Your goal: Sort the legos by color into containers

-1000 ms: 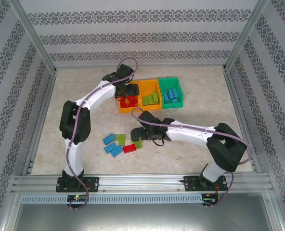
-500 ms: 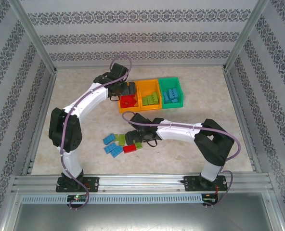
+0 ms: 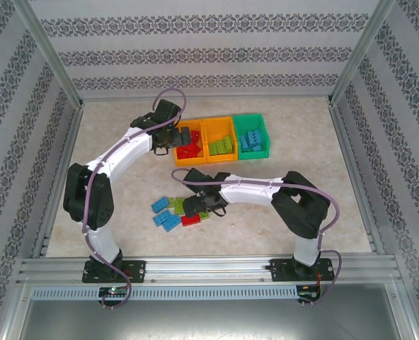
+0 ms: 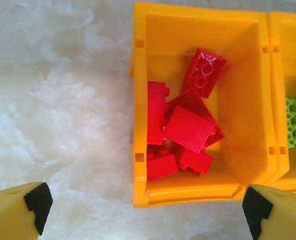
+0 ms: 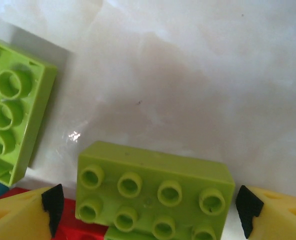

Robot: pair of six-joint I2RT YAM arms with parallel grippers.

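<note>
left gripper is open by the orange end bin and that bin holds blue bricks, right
Not quite. The left gripper is open by the orange end bin, but that bin holds red bricks, not blue ones; the left wrist view shows them.

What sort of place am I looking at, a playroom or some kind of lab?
Probably a small robot test booth. A left arm and a right arm are bolted to a metal rail at the table edge, patterned panels in a metal frame wall it in, and toy bricks lie near bins.
</note>
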